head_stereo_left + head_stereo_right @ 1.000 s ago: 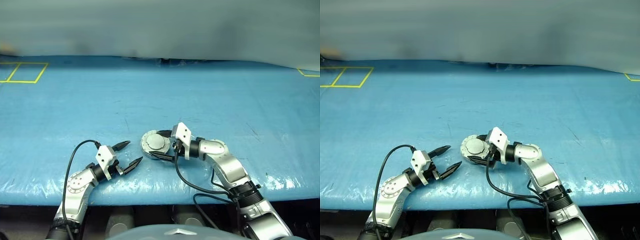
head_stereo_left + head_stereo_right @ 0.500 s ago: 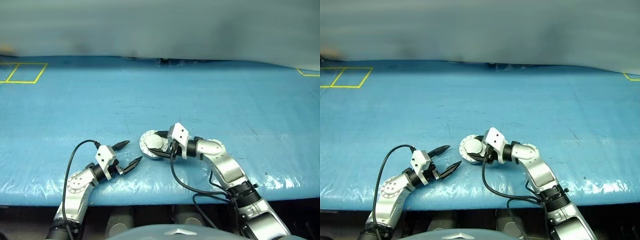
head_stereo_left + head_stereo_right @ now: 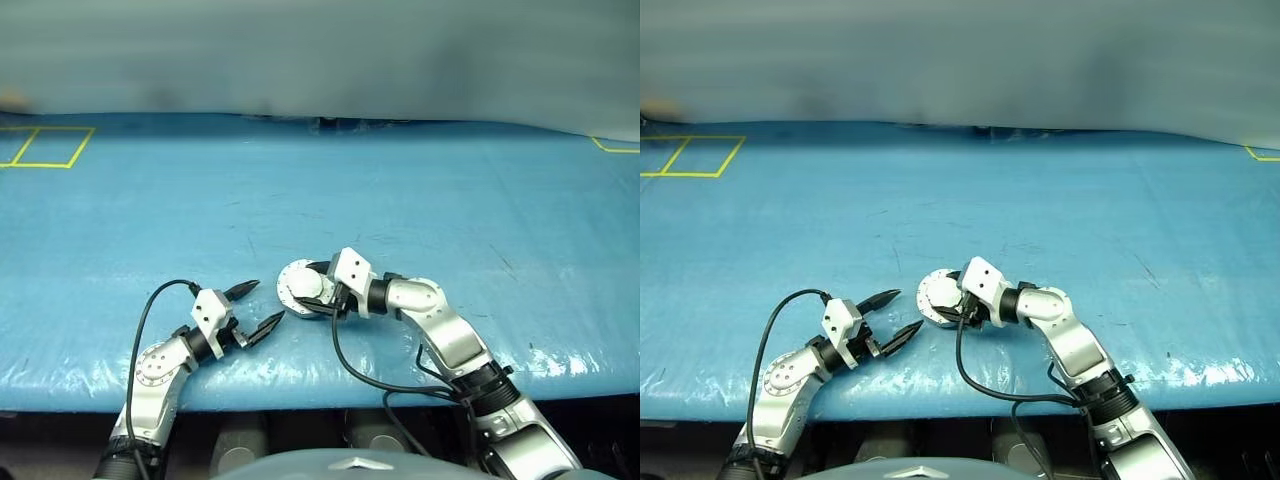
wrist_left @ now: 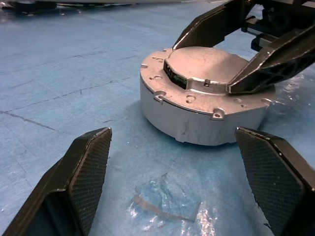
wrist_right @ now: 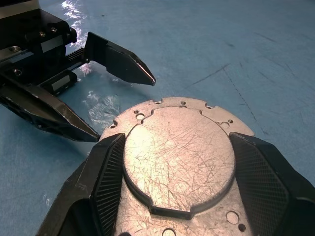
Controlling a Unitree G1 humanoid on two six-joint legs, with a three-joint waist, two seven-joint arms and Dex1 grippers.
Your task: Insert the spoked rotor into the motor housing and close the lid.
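The motor housing (image 4: 197,123) lies flat on the blue table near the front edge, between my two grippers. The grey lid (image 5: 177,157) sits down on top of it, plain side up. My right gripper (image 5: 177,142) reaches over the lid from the right, its two fingers (image 4: 256,64) pressed against either side of the raised centre. A short way left of the housing my left gripper (image 3: 268,302) points at it, open and holding nothing. The spoked rotor is hidden.
A blue cover (image 3: 450,200) spreads over the whole table, whose front edge (image 3: 320,395) runs just below both arms. A yellow tape square (image 3: 45,145) marks the far left corner. Black cables (image 3: 150,310) loop off both wrists.
My right gripper has slid a little to the left over the lid and rolled slightly, and the housing sits a touch further left. The left gripper has stayed put.
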